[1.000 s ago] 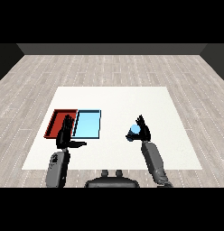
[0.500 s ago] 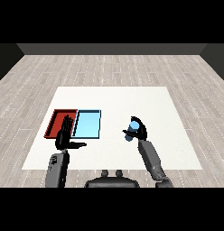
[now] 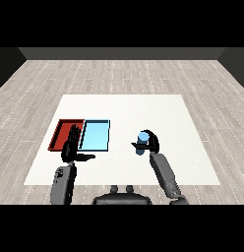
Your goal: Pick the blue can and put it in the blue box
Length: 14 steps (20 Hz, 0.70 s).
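Nearest, the two grey forearms come in from the lower corners. The left hand (image 3: 71,149) is raised over the white worktop (image 3: 124,113) with its fingers (image 3: 73,135) straight and released, the thumb pointing toward the middle; it grasps nothing. From this view its fingertips overlap the right part of the red tray's inside.

The right hand (image 3: 149,141) sits at about the same depth, right of the middle. Its fingers curl round the blue can (image 3: 141,142), grasping it; the can's pale top shows above the hand and its blue side shows to the left of the palm. Whether the can touches the worktop or is held off it cannot be told. It is well apart from both trays.

Just beyond the left hand the red tray (image 3: 59,133) and the light blue tray (image 3: 97,134) lie side by side, touching, the red one to the left. Nothing shows inside either tray; only their flat floors are seen.
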Motion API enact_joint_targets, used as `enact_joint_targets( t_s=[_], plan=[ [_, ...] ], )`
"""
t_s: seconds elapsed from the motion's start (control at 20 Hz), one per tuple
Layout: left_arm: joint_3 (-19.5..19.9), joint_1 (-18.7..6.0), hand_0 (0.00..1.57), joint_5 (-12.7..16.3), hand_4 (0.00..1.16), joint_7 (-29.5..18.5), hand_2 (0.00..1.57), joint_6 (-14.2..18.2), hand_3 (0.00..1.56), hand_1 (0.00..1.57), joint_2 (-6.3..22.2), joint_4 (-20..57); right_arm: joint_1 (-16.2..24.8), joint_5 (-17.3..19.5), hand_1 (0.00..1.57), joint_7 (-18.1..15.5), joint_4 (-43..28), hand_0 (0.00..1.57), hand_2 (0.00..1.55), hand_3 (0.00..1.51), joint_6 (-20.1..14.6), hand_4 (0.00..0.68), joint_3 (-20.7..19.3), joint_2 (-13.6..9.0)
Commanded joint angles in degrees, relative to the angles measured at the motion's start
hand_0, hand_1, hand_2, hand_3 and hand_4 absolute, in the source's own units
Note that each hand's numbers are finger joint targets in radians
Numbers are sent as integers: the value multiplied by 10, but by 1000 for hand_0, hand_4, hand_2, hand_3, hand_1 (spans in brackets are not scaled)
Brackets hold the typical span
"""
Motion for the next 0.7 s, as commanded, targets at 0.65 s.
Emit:
enact_joint_targets(
  t_s=[0.65],
  plan=[
    [-38, -7, 0, 16, 0, 45, 0, -22, 0, 0, -20, 4, -43, 51, 1465, 84, -182, 1465, 1453, 1429, -23, 635, 80, 5]
  ],
)
